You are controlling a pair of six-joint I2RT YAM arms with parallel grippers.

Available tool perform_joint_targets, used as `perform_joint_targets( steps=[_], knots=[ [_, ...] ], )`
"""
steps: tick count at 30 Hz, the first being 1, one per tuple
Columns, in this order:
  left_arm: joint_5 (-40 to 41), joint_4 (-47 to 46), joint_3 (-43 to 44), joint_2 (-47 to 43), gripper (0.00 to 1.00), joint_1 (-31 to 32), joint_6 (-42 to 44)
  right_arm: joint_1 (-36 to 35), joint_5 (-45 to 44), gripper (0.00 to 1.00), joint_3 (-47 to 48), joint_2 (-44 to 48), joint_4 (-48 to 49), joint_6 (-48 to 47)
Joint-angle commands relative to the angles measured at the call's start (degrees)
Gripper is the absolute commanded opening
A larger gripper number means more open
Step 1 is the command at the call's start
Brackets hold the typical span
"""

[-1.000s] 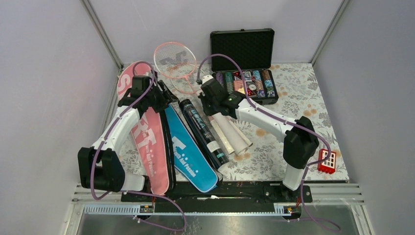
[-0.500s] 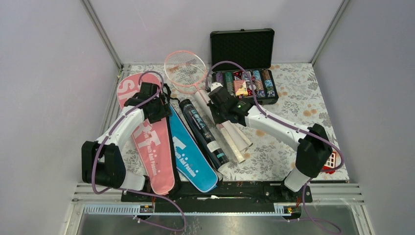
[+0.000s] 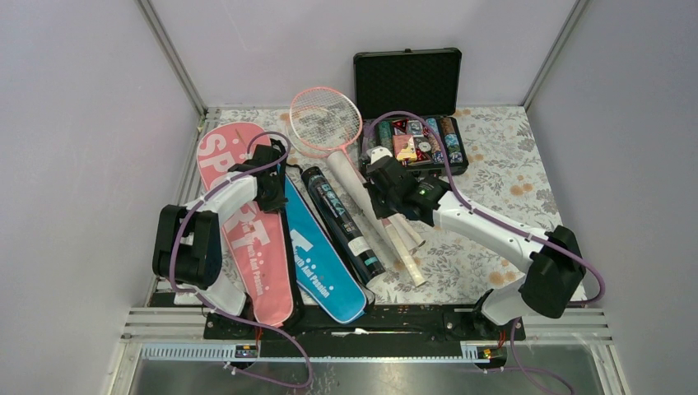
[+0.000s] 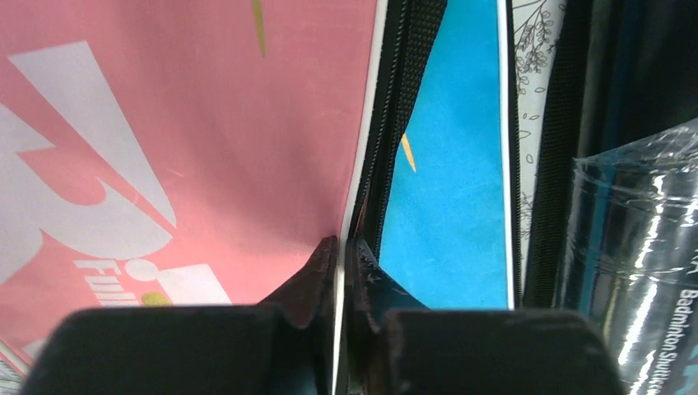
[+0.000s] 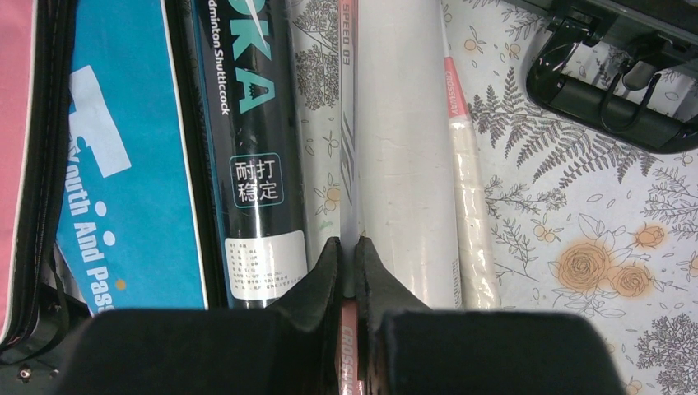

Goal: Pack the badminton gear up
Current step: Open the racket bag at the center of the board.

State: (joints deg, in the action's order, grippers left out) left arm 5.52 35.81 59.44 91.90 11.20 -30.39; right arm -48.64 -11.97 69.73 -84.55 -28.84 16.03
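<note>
White arms (image 3: pixel 486 229) carry purple cables (image 3: pixel 401 114); left pincer (image 4: pixel 342 247) and right pincer (image 5: pixel 346 247) are black.

— What's the left pincer (image 4: pixel 343 247) got?
— The white edge of the pink cover (image 4: pixel 206 123), nipped between its tips (barely a gap). Black zip (image 4: pixel 399 99) alongside, blue cover (image 4: pixel 449 181) next, glossy dark tube (image 4: pixel 634 247) far right.

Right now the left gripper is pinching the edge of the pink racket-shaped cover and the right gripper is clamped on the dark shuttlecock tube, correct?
No. The right gripper is clamped on the thin shaft of the pink racket, lying between the dark shuttlecock tube and the white tube; the right wrist view shows it. The left gripper does pinch the edge of the pink racket-shaped cover.
</note>
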Motion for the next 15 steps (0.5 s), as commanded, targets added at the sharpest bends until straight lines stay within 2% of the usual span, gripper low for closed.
perform_joint_targets(
  steps=[1, 8, 15],
  knots=[
    [1.8, -1.7, 0.8, -0.7, 0.00, 0.1, 1.8, -0.8, -0.8, 0.00, -1.0, 3.3, 3.3, -0.1],
    [0.7, 0.5, 1.6, -6.3, 0.00, 0.1, 2.9, -2.6, 0.3, 0.00, 0.5, 3.2, -1.6, -1.4],
    [1.3, 2.3, 0.8, -13.4, 0.00, 0.1, 2.6, -6.1, -3.2, 0.00, 0.7, 3.6, -7.2, -5.0]
  ],
)
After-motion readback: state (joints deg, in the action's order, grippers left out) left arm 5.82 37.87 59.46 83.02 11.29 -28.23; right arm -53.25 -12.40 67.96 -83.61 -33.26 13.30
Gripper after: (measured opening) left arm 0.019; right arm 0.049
